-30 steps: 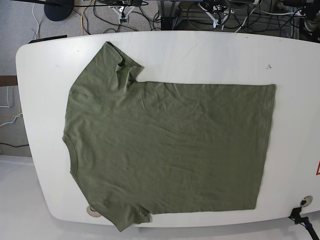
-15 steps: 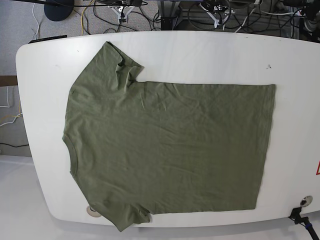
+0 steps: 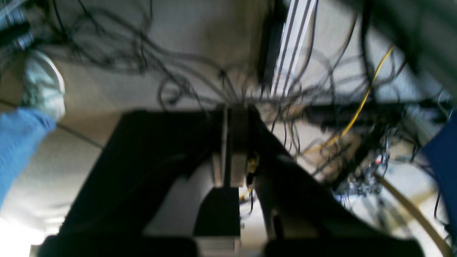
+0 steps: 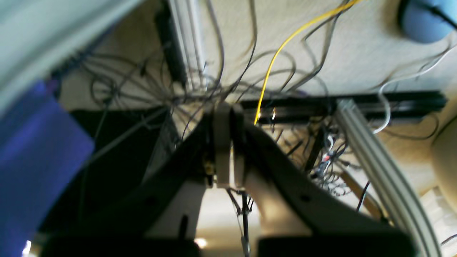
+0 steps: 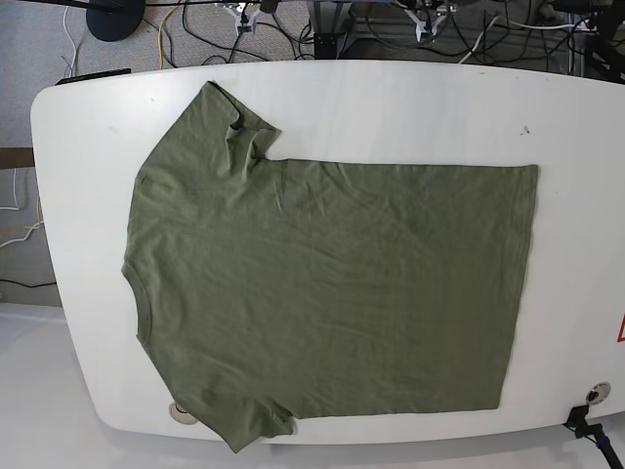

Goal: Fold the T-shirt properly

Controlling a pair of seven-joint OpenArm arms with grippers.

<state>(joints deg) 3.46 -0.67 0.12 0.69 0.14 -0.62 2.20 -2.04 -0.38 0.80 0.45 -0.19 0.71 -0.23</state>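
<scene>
Cloth covers most of the table (image 5: 78, 322) in the base view: the T-shirt (image 5: 332, 293) lies spread flat, collar at the left edge, one sleeve toward the far left corner, the other hanging just over the near edge, hem to the right. It looks laid out this way so a first fold can start from clean edges; no fold is made yet. Neither arm shows over the table. The wrist views are blurred and look at floor cables, not cloth. The right gripper (image 4: 228, 142) has its fingers pressed together, holding nothing. The left gripper (image 3: 234, 142) looks likewise pressed together and empty. Both seem well apart from the T-shirt
</scene>
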